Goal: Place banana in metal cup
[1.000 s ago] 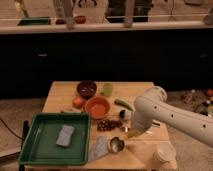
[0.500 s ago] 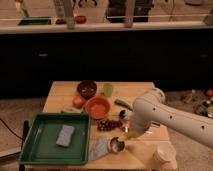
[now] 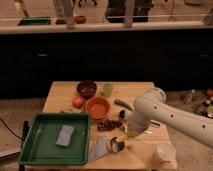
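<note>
My gripper (image 3: 127, 136) hangs from the white arm (image 3: 150, 112) at the front of the wooden table (image 3: 65, 95). It is shut on the banana (image 3: 128, 138), a small pale yellow piece that shows at its tip. The banana sits just above and right of the metal cup (image 3: 116, 145). The cup is small, shiny and dark inside, and stands near the table's front edge. The banana's end is right at the cup's right rim; I cannot tell whether it touches.
An orange bowl (image 3: 97, 106), a dark bowl (image 3: 87, 89), a light green cup (image 3: 107, 89), a dark green vegetable (image 3: 122, 104) and grapes (image 3: 107, 124) lie behind the cup. A green tray (image 3: 35, 150) with a sponge (image 3: 65, 135) is on the left, a white paper cup (image 3: 164, 152) on the right.
The gripper has moved only slightly with the banana, and is still at the metal cup's rim. Nothing else has moved.
</note>
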`<state>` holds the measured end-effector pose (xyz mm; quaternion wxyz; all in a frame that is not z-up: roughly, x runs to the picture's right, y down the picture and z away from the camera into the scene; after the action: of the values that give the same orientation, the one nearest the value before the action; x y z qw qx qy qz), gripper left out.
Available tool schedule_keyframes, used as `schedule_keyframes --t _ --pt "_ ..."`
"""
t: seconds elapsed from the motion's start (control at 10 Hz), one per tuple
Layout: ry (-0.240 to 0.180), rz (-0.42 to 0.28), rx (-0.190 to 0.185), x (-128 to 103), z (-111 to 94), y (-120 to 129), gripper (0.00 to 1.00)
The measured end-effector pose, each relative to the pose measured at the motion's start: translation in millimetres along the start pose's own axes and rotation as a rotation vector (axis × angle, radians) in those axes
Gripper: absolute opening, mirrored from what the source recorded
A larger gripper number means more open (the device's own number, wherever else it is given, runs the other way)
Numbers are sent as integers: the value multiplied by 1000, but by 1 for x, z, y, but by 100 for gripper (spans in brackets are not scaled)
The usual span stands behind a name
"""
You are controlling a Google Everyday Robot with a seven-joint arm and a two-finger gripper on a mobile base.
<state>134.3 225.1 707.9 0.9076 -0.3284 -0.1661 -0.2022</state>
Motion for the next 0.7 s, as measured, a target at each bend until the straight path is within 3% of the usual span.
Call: schedule_keyframes --t 0.7 --pt "-213 -141 72 -29 -10 -5 0"
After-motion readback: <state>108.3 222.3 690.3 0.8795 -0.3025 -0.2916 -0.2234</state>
